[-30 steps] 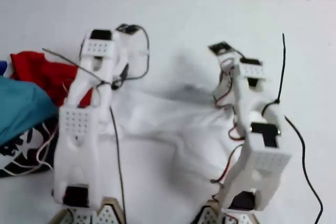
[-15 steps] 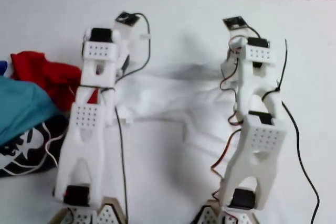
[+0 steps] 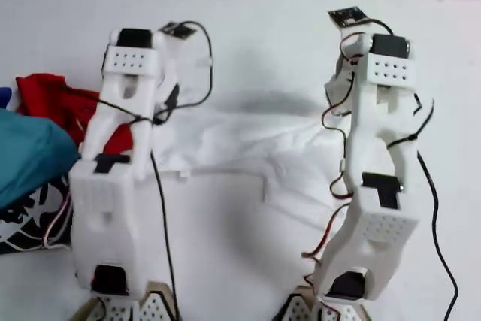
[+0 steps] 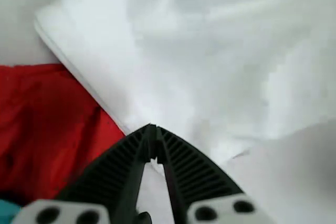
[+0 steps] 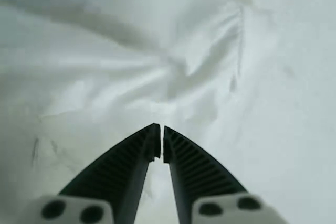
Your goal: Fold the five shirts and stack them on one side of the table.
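A white shirt (image 3: 240,148) lies crumpled on the white table (image 3: 263,28) between the two arms. My left gripper (image 4: 153,130) is pinched shut at the shirt's (image 4: 210,51) edge, right beside a red shirt (image 4: 47,119). My right gripper (image 5: 159,129) is shut on the wrinkled cloth (image 5: 157,66) at the shirt's other side. In the high view both arms reach far out over the table, the left arm (image 3: 120,148) covering the shirt's left end and the right arm (image 3: 376,133) its right end.
At the table's left edge a red shirt (image 3: 52,99), a teal shirt (image 3: 30,155) and a black shirt with white print (image 3: 30,216) lie heaped together. Loose black cables (image 3: 436,208) trail beside the right arm. Bare table stretches beyond the shirt.
Both arms have stretched away from their bases toward the far side. The white shirt has shifted that way with them, and its far edge now lies farther out.
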